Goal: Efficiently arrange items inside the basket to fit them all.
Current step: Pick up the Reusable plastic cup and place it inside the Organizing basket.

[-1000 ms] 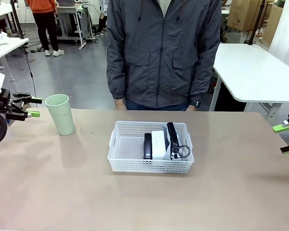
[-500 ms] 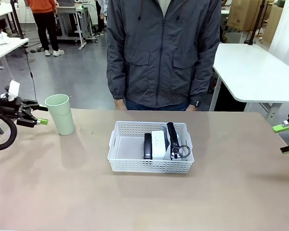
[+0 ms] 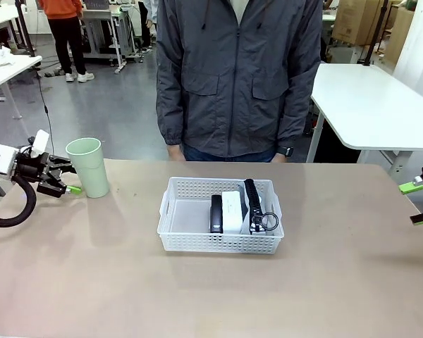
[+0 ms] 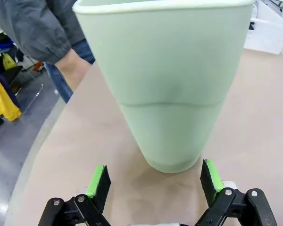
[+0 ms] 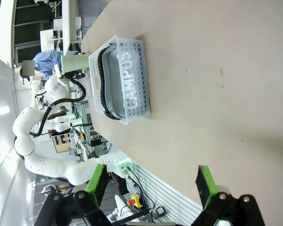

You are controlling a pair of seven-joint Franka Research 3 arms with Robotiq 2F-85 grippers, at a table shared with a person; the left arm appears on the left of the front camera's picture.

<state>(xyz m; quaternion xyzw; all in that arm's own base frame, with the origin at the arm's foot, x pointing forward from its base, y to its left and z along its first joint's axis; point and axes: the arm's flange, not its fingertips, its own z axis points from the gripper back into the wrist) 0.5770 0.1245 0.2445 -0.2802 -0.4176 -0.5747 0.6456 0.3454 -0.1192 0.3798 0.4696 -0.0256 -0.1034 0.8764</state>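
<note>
left arm: comes in low from the left table edge, wrist level, left gripper (image 3: 65, 178) pointing sideways at the pale green cup (image 3: 87, 167)
left gripper state: jaws spread wide, nothing held; in the left wrist view the green pads (image 4: 98, 180) sit either side of the cup's base, just short of it, no contact visible
cup: upright on the table (image 3: 197, 296), far-left area, well apart from the basket (image 3: 221, 215); rim up, tapering toward the base
right arm: parked at the right table edge; right gripper (image 3: 421, 203) just inside the front view, fingers pointing toward table centre
right gripper state: jaws wide apart, empty; in the right wrist view it hangs above bare tabletop, well apart from the basket
basket: white, perforated, centre of table, long side facing the robot
basket contents: black stapler (image 3: 216, 213), white box (image 3: 233, 212), grey zip pouch (image 3: 253, 205), all standing on edge side by side in the right half; stapler touching the box, pouch on the box's other side with its ring pull (image 3: 268, 222) at the near end
basket left half: free floor
person: stands at the far edge behind the basket, grey jacket, arms down, hands at the table edge
</note>
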